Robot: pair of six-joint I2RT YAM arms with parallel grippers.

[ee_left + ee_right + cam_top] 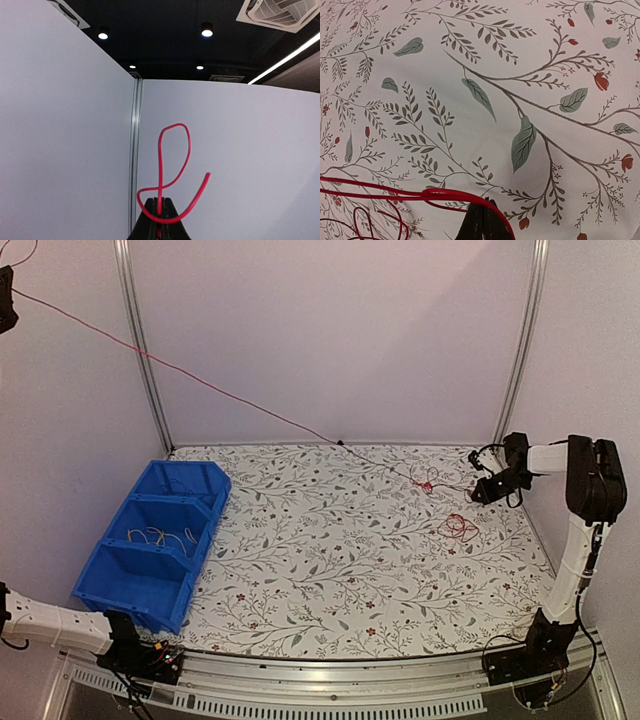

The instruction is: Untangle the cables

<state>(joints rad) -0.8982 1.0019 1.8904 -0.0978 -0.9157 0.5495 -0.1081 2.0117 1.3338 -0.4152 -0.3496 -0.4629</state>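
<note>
Flowered tablecloth (330,580) over the whole table. Red cable (230,395) stretched taut across it, slanting from high at the upper left down to the far right side, with a small tangle (425,485) just short of the lower end. Upper end clamped in the left gripper (5,300), high above the table. From the left wrist: fingers (149,216) pressed together on the cable, free loop and tail curling up against white wall panels (60,150). Lower end pinched in the right gripper (480,490), low over the cloth. From the right wrist: fingers (476,220) closed, red strands meeting at their tips. Second red coil (461,528) loose on the cloth, near the right gripper but apart from it. Blue bin (130,590) with three compartments at the left edge, well apart from the cables. Pale wires (165,537) in its middle compartment.
</note>
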